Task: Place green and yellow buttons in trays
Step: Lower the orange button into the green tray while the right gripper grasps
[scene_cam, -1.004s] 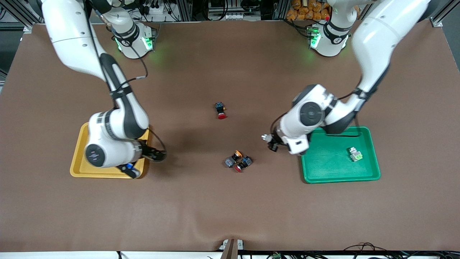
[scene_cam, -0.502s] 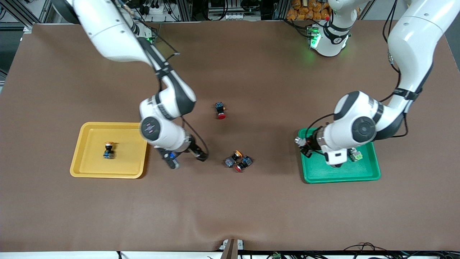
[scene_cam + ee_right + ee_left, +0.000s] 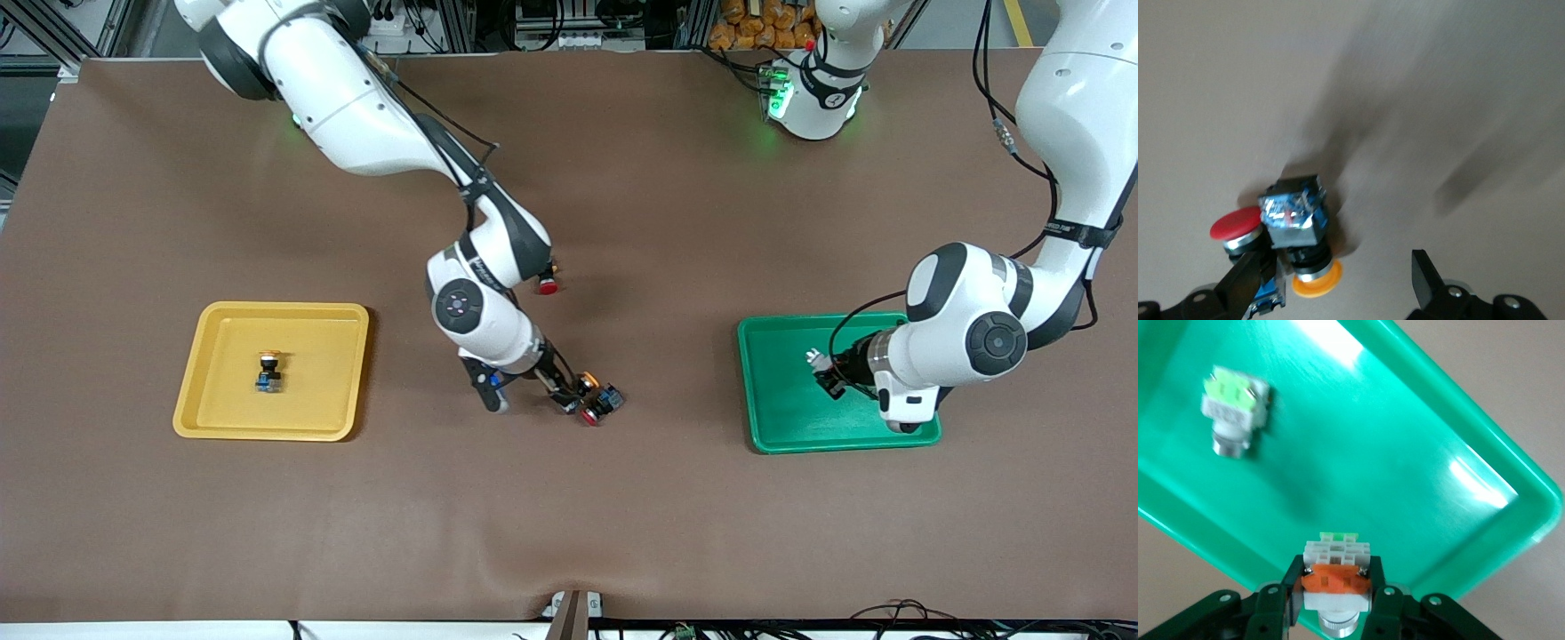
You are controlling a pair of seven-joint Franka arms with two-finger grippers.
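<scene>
My right arm reaches from its base down to mid-worktop, elbow bent, my right claw (image 3: 563,391) low with its fingers (image 3: 1426,275) spread wide. My left arm folds at the elbow, wrist level, my left claw (image 3: 825,373) clamped tight on a small switch.

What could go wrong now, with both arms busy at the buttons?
The open right pincer is close to a yellow-capped button that touches a red-capped switch; it might catch or push the red one.

The left pincer, shut on the orange-blocked button, is over the green tray; the released button may hit the green-blocked button.
</scene>
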